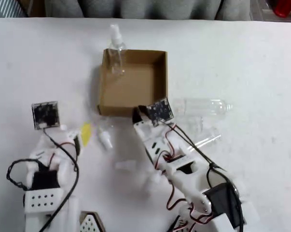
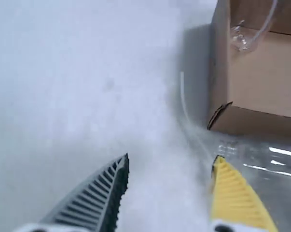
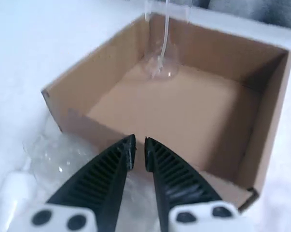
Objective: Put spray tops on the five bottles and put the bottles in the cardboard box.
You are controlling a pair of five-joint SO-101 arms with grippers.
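Note:
The cardboard box [image 1: 131,87] stands open at mid-table. One clear bottle with a spray top [image 1: 116,48] leans in its far left corner, and its base [image 3: 159,65] rests on the box floor. Two uncapped clear bottles [image 1: 203,107] [image 1: 205,139] lie to the right of the box. Loose white spray tops [image 1: 105,139] [image 1: 126,166] lie in front of it. My right gripper [image 3: 138,147] is shut with nothing in it, just over the box's near wall [image 1: 138,115]. My left gripper [image 2: 169,169] stands open over bare table left of the box [image 1: 82,134]. A thin dip tube [image 2: 184,104] lies ahead of it.
A clear bottle [image 3: 63,154] and a white spray top [image 3: 12,191] lie against the box's near outer wall, below the right gripper. Another clear shape [image 2: 261,154] lies beside the left gripper's yellow finger [image 2: 232,193]. The table's far left is open white surface.

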